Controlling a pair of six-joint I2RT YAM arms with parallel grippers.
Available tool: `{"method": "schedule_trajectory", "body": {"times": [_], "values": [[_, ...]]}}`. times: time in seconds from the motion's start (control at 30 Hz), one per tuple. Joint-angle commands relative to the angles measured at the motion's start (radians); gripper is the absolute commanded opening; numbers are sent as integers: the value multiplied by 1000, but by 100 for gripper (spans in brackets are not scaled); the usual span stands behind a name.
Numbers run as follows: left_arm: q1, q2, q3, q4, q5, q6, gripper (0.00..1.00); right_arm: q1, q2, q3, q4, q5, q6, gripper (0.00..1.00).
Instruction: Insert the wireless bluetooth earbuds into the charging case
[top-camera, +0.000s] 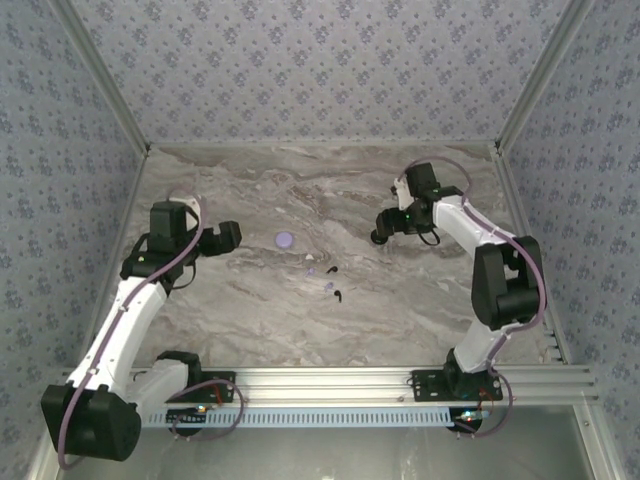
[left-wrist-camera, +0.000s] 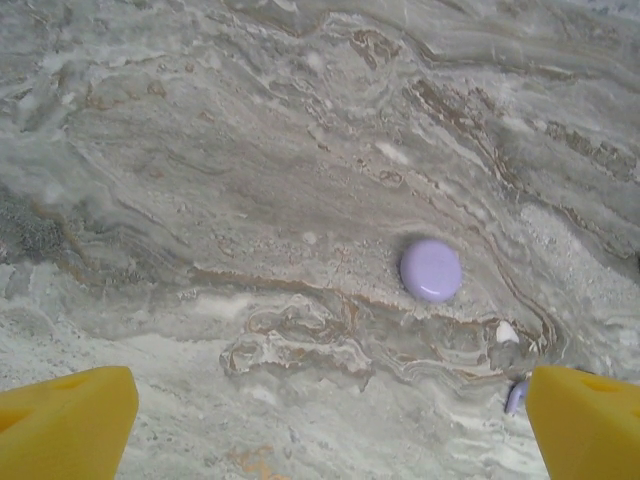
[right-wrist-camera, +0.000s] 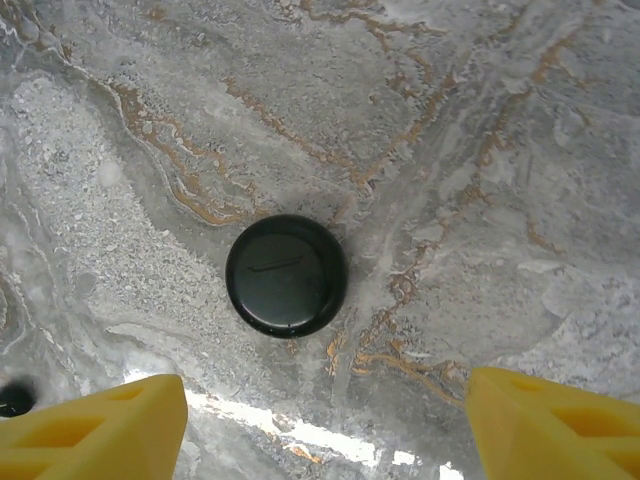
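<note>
Near the table's middle lie the earbuds: two pale purple (top-camera: 309, 270) (top-camera: 329, 287) and two black (top-camera: 331, 268) (top-camera: 341, 294). A round pale purple charging case (top-camera: 285, 240) (left-wrist-camera: 431, 270) lies shut just behind them. My left gripper (top-camera: 225, 237) (left-wrist-camera: 325, 430) hovers left of that case, open and holding nothing; a purple earbud (left-wrist-camera: 516, 397) peeks out beside its right finger (left-wrist-camera: 585, 420). A round black charging case (right-wrist-camera: 287, 276) lies shut on the table ahead of my right gripper (top-camera: 385, 225) (right-wrist-camera: 325, 430). That gripper's yellow fingers (right-wrist-camera: 100, 430) stand wide apart, clear of the case.
The marble-patterned table (top-camera: 250, 190) is walled on three sides by patterned panels (top-camera: 320, 60). A small white speck (left-wrist-camera: 507, 332) lies near the purple case. A small dark object (right-wrist-camera: 12, 400) sits at the left edge of the right wrist view.
</note>
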Motion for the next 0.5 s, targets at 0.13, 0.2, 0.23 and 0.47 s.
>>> {"method": "schedule_trajectory", "body": {"times": [0.13, 0.2, 0.23, 0.47], "values": [[-1, 0, 20, -41, 9, 22, 99, 58, 112, 112, -148, 40, -68, 76], [-1, 0, 25, -48, 9, 24, 99, 65, 139, 136, -163, 57, -66, 77], [-2, 0, 26, -46, 8, 24, 99, 68, 151, 148, -169, 62, -69, 77], [-1, 0, 24, -53, 2, 27, 99, 83, 234, 204, -194, 94, -60, 76]]}}
